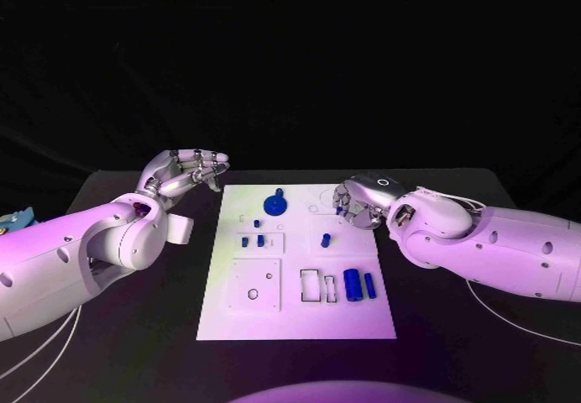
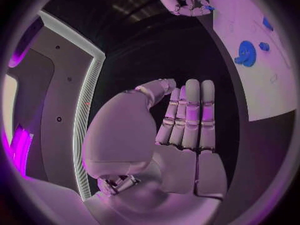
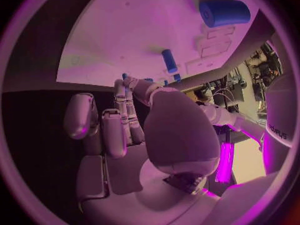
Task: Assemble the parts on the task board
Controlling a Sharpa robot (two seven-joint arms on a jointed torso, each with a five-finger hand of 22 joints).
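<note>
- Right hand (image 1: 359, 201) sits at the upper right edge of the task board (image 1: 296, 319), pinching a small blue part (image 3: 125, 76), looks like.
- Left hand (image 1: 184, 172) hovers off the upper left corner, fingers apart, holding nothing.
- Looks like mid-placement; next it needs lining up with a slot.

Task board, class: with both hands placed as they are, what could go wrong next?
1. The right hand hovers at the task board's far right edge with something small and blue at its fingers; it could slip.
2. Loose blue cylinders lie near the board's right edge; a sweeping arm might roll them off.
3. The left hand is off the board, so nothing steadies it.
</note>
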